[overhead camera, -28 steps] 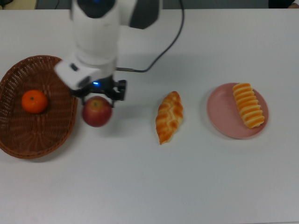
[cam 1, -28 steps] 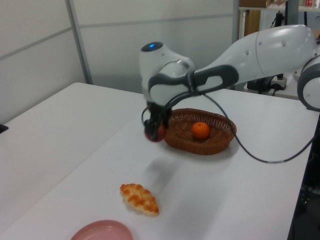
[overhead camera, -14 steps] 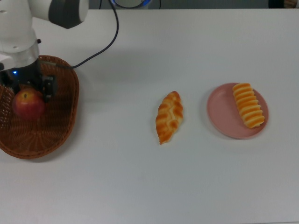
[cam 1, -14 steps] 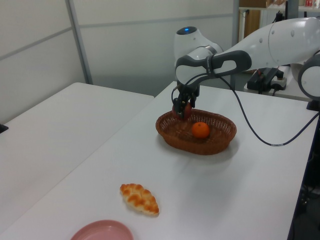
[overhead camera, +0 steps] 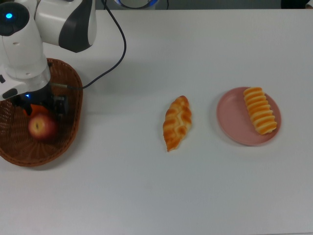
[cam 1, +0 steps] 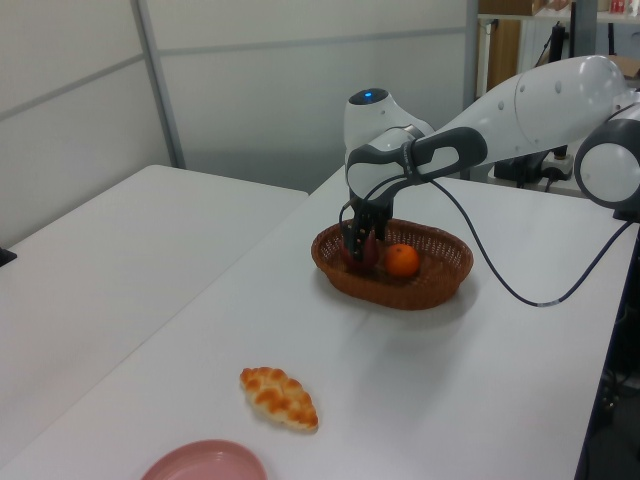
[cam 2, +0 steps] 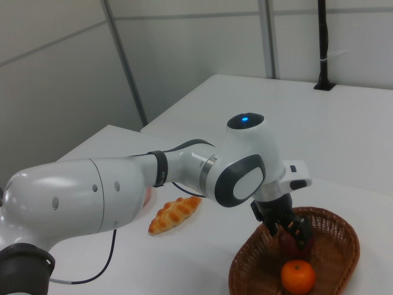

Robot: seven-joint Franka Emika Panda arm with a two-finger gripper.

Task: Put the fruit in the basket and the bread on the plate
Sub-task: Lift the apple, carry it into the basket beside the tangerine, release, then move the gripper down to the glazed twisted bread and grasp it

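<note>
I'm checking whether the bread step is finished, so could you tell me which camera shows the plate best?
The top view: the whole pink plate shows, with a ridged roll on it. The left view catches only its far rim at the bottom edge; the right view hides it behind the arm.

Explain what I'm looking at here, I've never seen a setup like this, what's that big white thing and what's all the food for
The big white thing is a robot arm; its gripper is the small black claw at its end. Three cameras film one white table: one from overhead, two from the sides.

The arm is sorting food. Its claw is down inside a woven wicker basket, around a red apple, with a tangerine beside it. Whether the claw is gripping or has let go is unclear.

In the top view, a braided loaf lies loose mid-table, and a ridged roll sits on a pink plate at right.
</note>
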